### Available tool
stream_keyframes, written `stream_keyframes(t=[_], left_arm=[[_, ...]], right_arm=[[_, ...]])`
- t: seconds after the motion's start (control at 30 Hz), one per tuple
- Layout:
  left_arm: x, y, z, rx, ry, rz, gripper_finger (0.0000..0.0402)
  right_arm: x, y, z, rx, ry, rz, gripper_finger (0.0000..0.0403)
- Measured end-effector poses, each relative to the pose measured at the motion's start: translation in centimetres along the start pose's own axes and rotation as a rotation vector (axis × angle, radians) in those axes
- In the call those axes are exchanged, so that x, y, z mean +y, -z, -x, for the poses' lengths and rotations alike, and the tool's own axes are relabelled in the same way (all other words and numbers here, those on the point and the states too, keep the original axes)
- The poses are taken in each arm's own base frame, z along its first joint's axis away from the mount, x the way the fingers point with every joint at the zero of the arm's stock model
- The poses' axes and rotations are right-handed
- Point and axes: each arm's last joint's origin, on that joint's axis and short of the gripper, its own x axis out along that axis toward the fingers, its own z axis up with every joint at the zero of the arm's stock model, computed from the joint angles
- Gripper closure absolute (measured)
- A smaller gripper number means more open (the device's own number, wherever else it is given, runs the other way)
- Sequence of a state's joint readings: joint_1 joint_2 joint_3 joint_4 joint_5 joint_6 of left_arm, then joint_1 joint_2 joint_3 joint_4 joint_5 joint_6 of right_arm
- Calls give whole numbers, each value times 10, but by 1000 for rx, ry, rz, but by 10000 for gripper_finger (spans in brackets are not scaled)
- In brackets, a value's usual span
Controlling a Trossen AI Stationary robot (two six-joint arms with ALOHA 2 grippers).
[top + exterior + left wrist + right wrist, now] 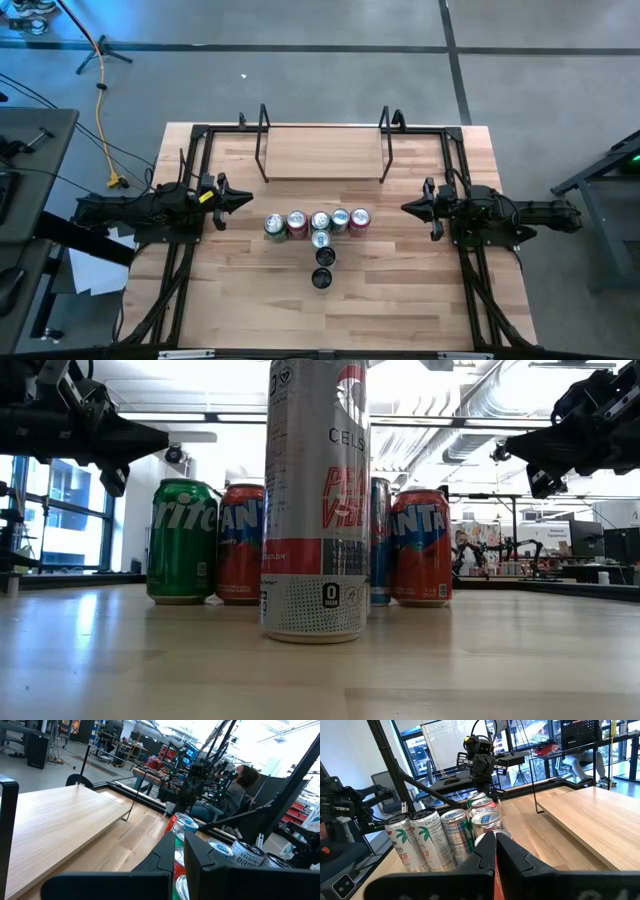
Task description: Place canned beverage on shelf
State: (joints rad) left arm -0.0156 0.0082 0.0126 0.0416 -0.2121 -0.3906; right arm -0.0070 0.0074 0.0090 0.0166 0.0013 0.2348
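Cans (318, 222) stand in a row of five near the tabletop (250, 300) centre in the high view, three more lined toward the near edge. Behind the row, the shelf (322, 155) lies bare at the far edge. The left gripper (245, 199) and right gripper (406, 207), both pinched closed and holding nothing, hover off the row's ends.

Low view: a tall silver can (315, 500) stands nearest; green (183, 541) and orange cans (421, 546) stand behind it.

Left wrist view: the shelf board (55, 825) lies beside the cans.

Right wrist view: the closed fingers (487, 851) point at the can row (445, 837).
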Motion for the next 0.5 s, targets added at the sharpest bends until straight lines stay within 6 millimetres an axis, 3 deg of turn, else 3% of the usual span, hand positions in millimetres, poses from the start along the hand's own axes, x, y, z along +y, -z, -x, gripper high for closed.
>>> stream_keyframes(t=[0.5], left_arm=[[-1, -3, 0, -26, 12, 50, 398]], right_arm=[[0, 0, 0, 0, 0, 0, 402]])
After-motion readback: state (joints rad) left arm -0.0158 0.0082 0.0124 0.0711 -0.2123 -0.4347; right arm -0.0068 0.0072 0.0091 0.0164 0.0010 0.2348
